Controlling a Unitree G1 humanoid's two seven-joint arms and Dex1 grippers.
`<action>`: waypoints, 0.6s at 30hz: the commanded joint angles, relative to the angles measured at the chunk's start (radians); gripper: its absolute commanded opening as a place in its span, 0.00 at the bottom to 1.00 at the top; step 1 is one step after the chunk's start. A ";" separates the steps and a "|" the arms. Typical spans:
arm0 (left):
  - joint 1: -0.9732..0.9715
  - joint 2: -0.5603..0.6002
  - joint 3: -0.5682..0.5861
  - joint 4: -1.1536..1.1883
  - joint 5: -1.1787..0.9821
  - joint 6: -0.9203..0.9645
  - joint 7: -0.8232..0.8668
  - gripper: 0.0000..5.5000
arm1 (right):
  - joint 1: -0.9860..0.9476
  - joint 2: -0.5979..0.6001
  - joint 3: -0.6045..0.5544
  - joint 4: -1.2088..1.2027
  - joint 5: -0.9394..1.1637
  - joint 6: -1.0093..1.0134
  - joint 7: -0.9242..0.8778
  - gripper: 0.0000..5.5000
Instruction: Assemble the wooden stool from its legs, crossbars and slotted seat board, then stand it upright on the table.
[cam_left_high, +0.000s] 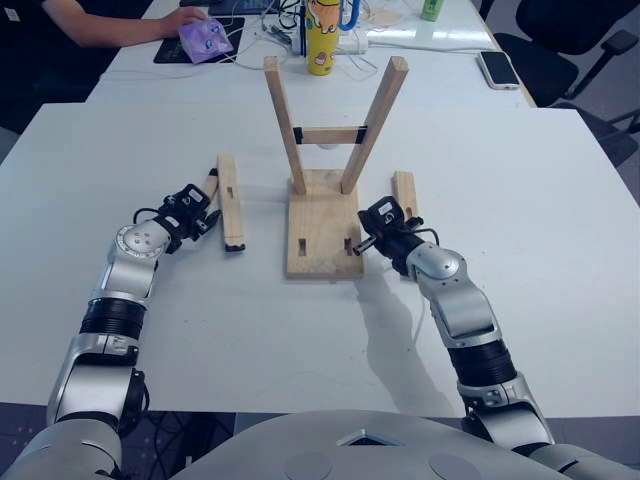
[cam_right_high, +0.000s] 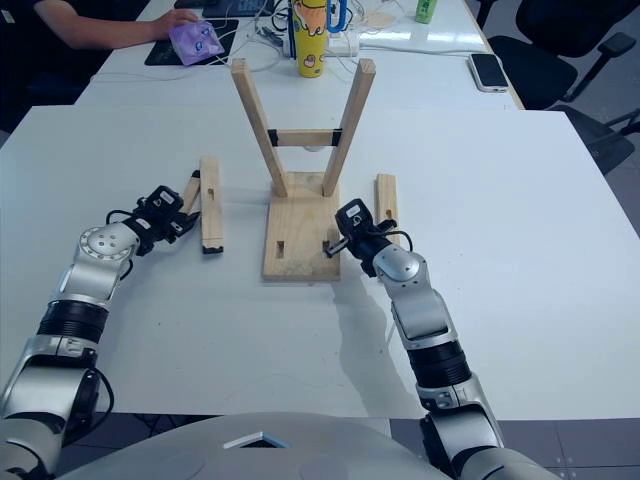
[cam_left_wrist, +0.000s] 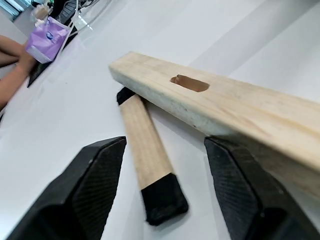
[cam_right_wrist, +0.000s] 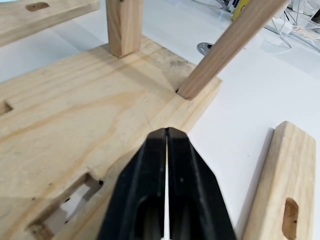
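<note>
Left gripper (cam_left_high: 203, 216) — fingers spread to either side of a black-tipped crossbar (cam_left_wrist: 142, 145) lying against a loose leg (cam_left_high: 230, 205), left of the seat board (cam_left_high: 322, 225). Right gripper (cam_right_wrist: 166, 135) — pressed closed on nothing, at the board's right edge; two joined legs (cam_left_high: 283, 120) stand in its far slots.

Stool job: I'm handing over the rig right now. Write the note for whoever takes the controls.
Left gripper: open, low over the table, a finger on either side of the loose crossbar, which lies against a loose leg left of the seat board.
Right gripper: shut, empty, at the board's near right corner; the second loose leg lies just right of it.
Done: board flat, two legs standing in its far slots, joined by a fitted crossbar.
Left: fit both loose legs into the empty near slots with the loose crossbar, then turn the stool upright.
</note>
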 joint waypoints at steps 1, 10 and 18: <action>-0.015 -0.040 0.092 0.021 -0.074 0.060 0.075 0.53 | -0.009 0.010 0.006 0.004 0.009 -0.003 -0.007 0.00; 0.003 -0.117 0.227 0.041 -0.288 0.175 0.034 0.53 | -0.014 0.008 0.006 0.017 0.011 -0.006 -0.001 0.00; -0.020 -0.101 0.222 0.096 -0.283 0.190 0.048 0.53 | -0.018 0.017 0.014 0.014 0.013 -0.003 0.001 0.00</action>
